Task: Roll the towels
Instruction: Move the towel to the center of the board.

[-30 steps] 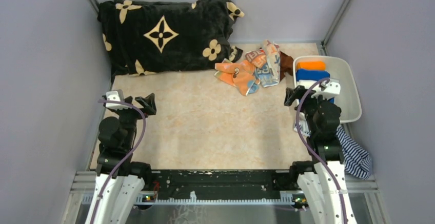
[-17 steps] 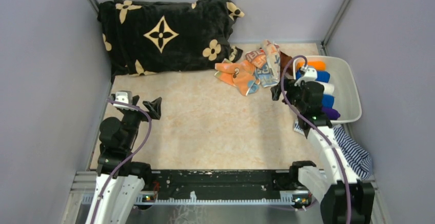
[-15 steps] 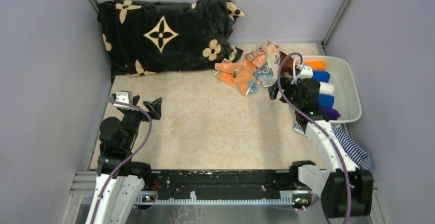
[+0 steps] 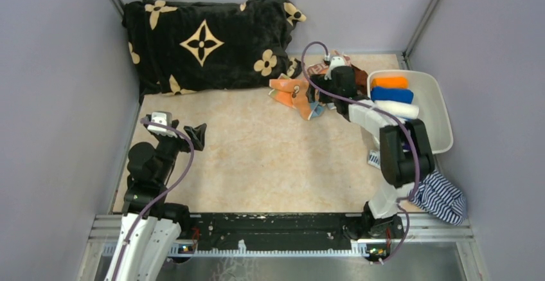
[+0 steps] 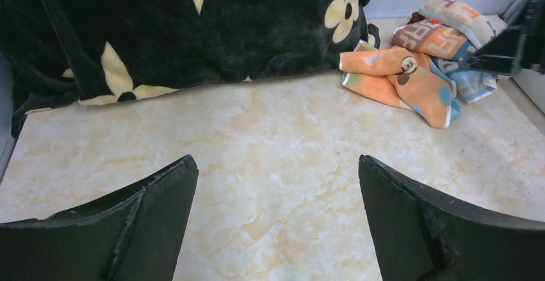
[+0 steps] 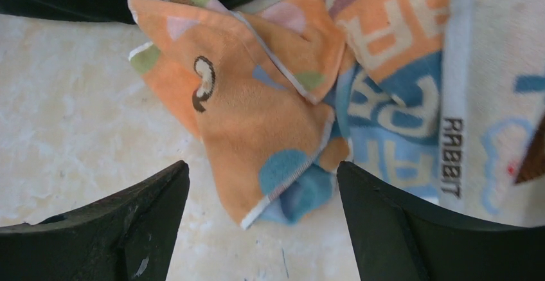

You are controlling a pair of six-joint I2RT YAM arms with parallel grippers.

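The orange-peach printed towel lies crumpled at the back of the table; it also shows in the left wrist view and the right wrist view. The pale blue-white printed towel lies against its right side, partly under it. A corner of the brown towel shows at the right edge. My right gripper is open and empty just above the orange towel's near corner; its arm hides much of the pile from above. My left gripper is open and empty over bare table.
A white bin at the right holds orange, blue and white rolls. The black flowered blanket fills the back left. A navy-and-white striped cloth lies at the near right. Grey walls close in three sides.
My right arm has swung from above the bin to the left, over the towel pile. My left gripper has shifted slightly right.
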